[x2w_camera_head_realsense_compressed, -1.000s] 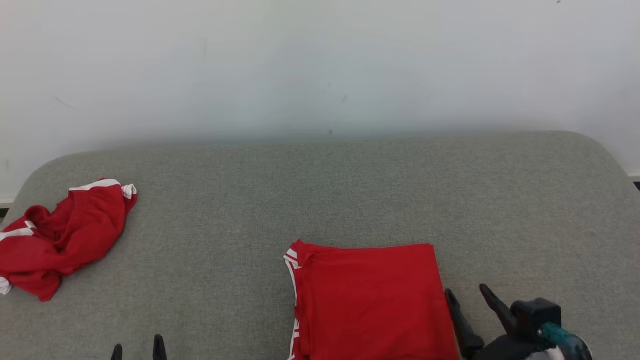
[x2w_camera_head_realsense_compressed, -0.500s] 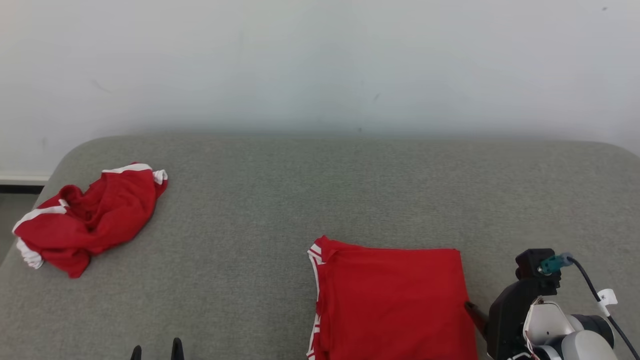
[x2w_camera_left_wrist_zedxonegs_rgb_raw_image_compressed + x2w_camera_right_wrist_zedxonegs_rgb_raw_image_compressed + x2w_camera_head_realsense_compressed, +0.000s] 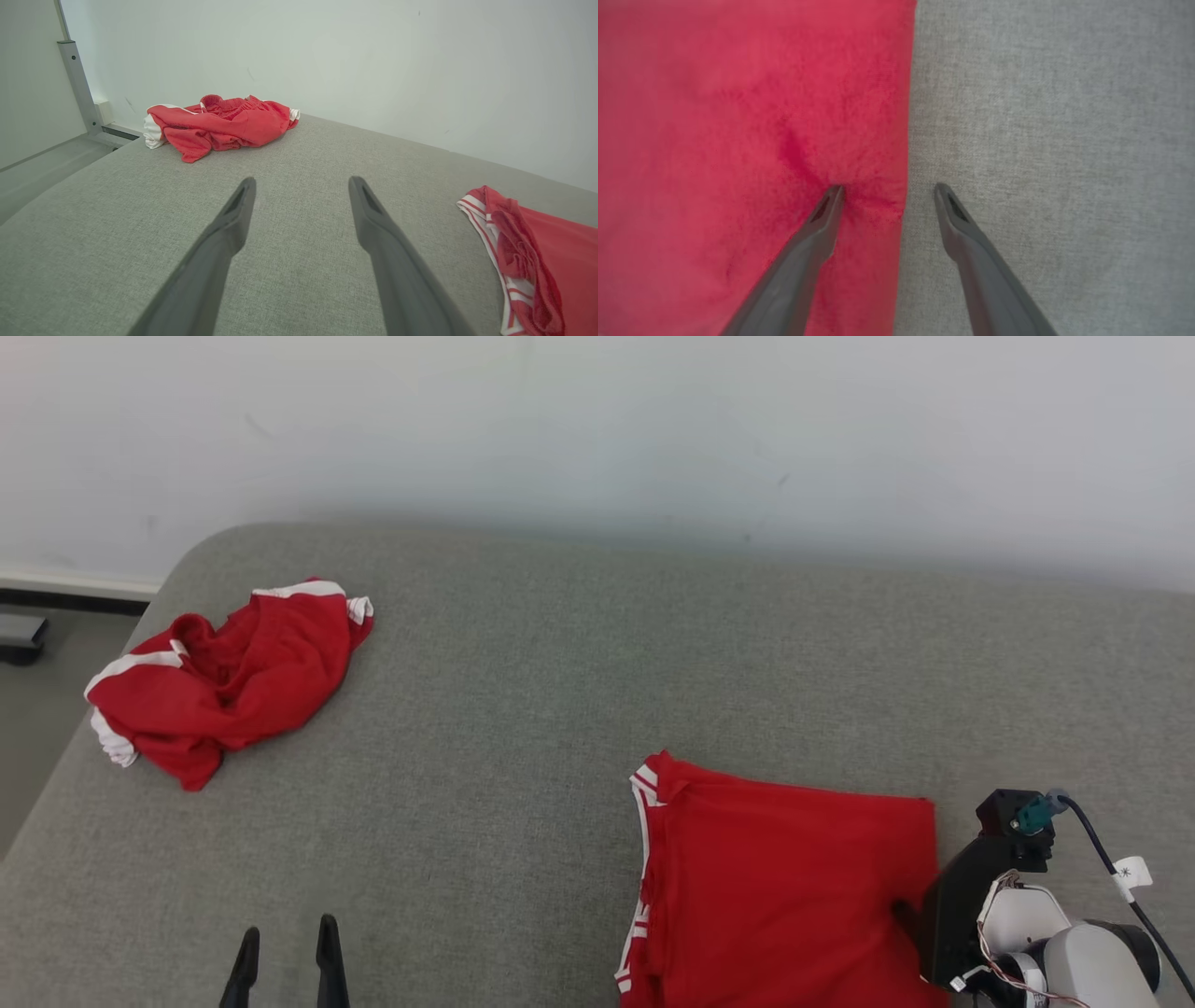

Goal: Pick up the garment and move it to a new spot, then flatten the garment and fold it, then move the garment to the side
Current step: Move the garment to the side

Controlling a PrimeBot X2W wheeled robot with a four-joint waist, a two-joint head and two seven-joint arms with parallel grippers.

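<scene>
Red folded garment (image 3: 784, 887) — right gripper (image 3: 888, 188) straddles its edge, jaws apart.

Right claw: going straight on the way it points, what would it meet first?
The folded red garment: the right claw straddles its edge, one finger apparently denting the cloth, the other over the grey cushion.

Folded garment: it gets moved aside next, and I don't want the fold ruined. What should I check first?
1. Right pincer open: ok.
2. It straddles the folded garment edge, one finger on cloth, one on the cushion: ok.
3. Fold flat and tidy: ok.
4. Finger under all layers: cannot tell.
5. Left pincer open, off the cloth: ok.
6. Crumpled garment well apart: ok.
</scene>
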